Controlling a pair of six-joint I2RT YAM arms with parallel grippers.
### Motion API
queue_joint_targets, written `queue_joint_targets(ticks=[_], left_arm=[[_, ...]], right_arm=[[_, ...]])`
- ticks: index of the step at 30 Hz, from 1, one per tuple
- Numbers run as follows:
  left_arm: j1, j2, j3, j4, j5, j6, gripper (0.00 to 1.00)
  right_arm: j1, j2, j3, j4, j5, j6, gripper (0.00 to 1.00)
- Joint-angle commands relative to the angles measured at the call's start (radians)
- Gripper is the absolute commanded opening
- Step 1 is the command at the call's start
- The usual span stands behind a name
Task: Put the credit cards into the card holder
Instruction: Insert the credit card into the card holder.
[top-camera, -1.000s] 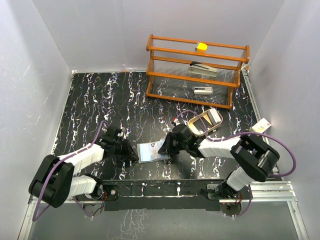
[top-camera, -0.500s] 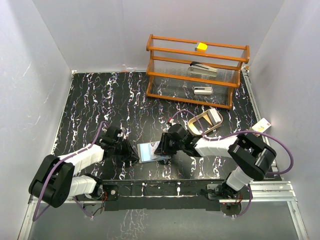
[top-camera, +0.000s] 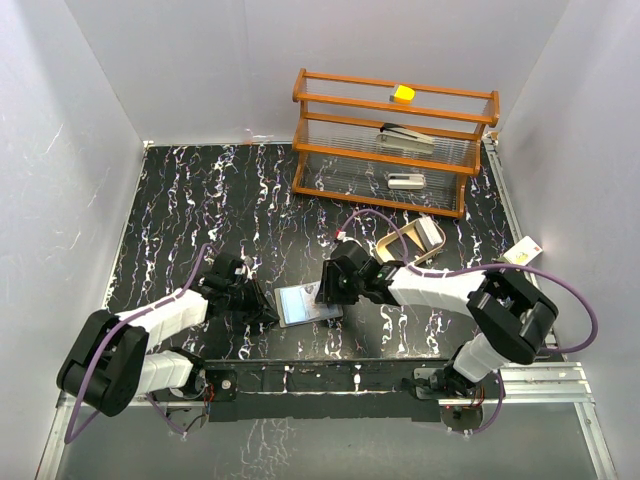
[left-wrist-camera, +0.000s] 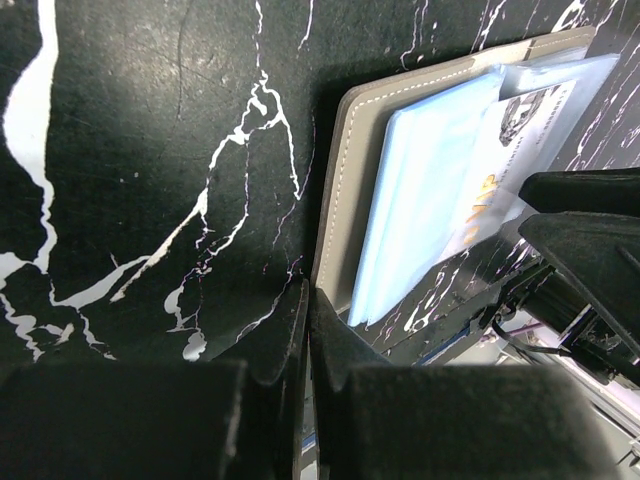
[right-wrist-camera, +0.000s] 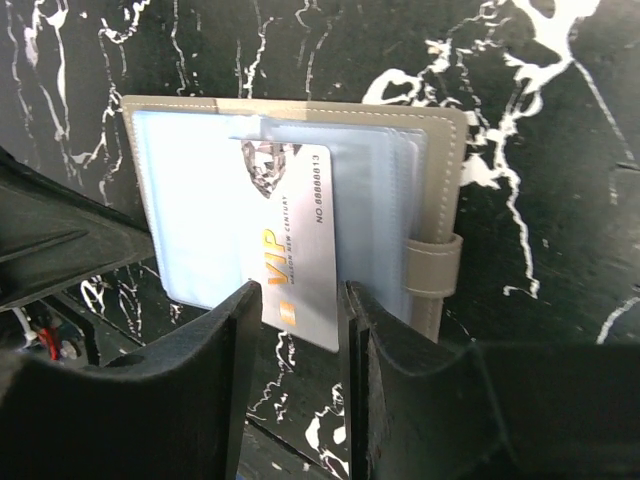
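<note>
Right hand (right-wrist-camera: 300, 295) shifted left since earlier frame, fingers now parted, flanking white VIP card (right-wrist-camera: 297, 225) without gripping it. Card sits half-seated in open card holder (right-wrist-camera: 443, 140) on tabletop (top-camera: 200, 210), likely just released. Left hand (left-wrist-camera: 306, 300) closed, tip against holder's edge, apparently bracing it against sliding.

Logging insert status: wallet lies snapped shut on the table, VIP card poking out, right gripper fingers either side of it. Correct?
Not quite: the wallet lies open, clear sleeves showing, per the right wrist view. The VIP card does poke out, with the fingers of the right gripper either side.
</note>
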Motion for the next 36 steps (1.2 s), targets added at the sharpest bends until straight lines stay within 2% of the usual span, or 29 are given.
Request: queue_joint_targets(ticks=[1, 16, 25, 36], left_arm=[[-0.002, -0.042, -0.009, -0.030, -0.003, 0.014, 0.00], [-0.002, -0.038, -0.005, -0.027, 0.009, 0.011, 0.00], [-0.002, -0.033, -0.011, -0.018, 0.018, 0.008, 0.00], [-0.003, -0.025, -0.004, -0.004, 0.027, 0.006, 0.00]], right_arm=[[0.001, -0.041, 0.020, -0.076, 0.074, -0.043, 0.36], [0.011, 0.024, -0.010, 0.104, -0.016, -0.038, 0.31], [0.026, 0.057, 0.008, 0.153, -0.028, -0.017, 0.24], [0.061, 0.087, 0.007, 0.239, -0.045, -0.049, 0.24]])
